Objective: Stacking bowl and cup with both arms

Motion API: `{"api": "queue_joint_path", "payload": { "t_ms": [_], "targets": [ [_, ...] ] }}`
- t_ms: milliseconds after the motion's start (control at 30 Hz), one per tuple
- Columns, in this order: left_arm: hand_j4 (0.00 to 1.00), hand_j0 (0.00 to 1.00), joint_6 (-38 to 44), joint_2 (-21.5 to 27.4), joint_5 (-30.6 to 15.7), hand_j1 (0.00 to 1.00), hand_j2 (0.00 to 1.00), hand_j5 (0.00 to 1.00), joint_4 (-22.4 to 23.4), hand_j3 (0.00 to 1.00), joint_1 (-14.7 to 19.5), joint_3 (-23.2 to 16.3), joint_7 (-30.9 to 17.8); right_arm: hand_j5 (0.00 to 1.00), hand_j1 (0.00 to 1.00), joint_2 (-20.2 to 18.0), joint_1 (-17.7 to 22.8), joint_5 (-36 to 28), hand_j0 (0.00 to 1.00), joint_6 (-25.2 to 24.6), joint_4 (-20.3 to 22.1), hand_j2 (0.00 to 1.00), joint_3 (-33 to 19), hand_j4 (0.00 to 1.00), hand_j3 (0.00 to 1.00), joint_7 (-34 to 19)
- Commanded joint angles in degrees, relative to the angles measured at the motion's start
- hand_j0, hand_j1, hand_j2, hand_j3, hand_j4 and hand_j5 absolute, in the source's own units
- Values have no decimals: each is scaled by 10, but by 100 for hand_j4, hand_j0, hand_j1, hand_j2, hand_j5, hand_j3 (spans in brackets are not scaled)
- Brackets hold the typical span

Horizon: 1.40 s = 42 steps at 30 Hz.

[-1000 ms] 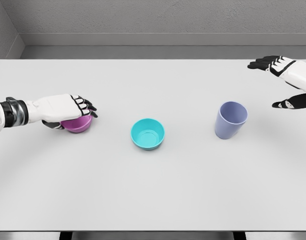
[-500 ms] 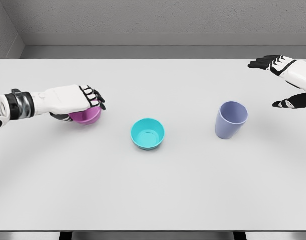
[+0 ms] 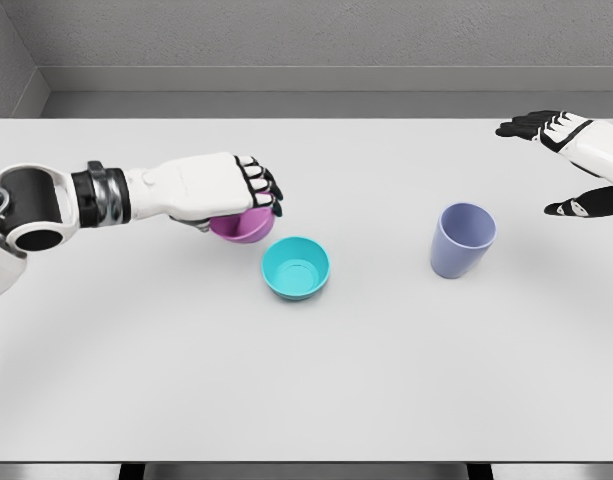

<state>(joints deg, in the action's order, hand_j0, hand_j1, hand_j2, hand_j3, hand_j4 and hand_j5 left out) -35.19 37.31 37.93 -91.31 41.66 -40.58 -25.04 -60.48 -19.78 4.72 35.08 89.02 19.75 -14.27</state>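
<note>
Setting: grey walls behind my pale worktop [image 3: 306, 390], three vessels spread across it.
Purple bowl [image 3: 241, 226]: looks small, rigid and light to me, likely slick-walled; a rim-over grip suits it. I see it just left of the teal bowl [image 3: 296, 267], apparently lifted.
Left hand [image 3: 221, 188]: fingers curled down over the purple bowl, clamped on it from above.
Cup [image 3: 462, 239]: lavender, upright, well right of the bowls; I'd take it around the wall.
Right hand [image 3: 571, 165]: fingers spread, holding nothing, beyond the cup.
</note>
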Motion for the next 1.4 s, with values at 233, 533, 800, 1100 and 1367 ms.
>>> {"api": "queue_joint_path", "payload": {
  "t_ms": [233, 533, 800, 1100, 1367],
  "targets": [
    [61, 61, 2, -42, -4, 61, 61, 61, -18, 61, 14, -43, 0, 100, 100, -2, 0, -4, 100, -1, 0, 100, -1, 100, 100, 0],
    [62, 62, 2, -42, 2, 62, 62, 62, -18, 62, 14, -85, -4, 100, 100, -2, 0, -4, 100, -1, 0, 100, -1, 100, 100, 0],
    [74, 74, 2, -41, 3, 74, 74, 74, -13, 74, 13, -86, -5, 100, 100, -2, 0, -4, 100, -1, 0, 100, -1, 100, 100, 0],
    [100, 100, 2, -39, 14, 100, 100, 100, -11, 100, 13, -86, -5, 100, 100, 2, 0, -4, 100, -1, -1, 100, -2, 100, 100, 0],
    [100, 100, 2, 23, -56, 100, 100, 100, 14, 100, 31, -48, 1, 100, 100, 2, 2, -4, 100, -1, -7, 100, -2, 100, 100, 0]
  ]
}}
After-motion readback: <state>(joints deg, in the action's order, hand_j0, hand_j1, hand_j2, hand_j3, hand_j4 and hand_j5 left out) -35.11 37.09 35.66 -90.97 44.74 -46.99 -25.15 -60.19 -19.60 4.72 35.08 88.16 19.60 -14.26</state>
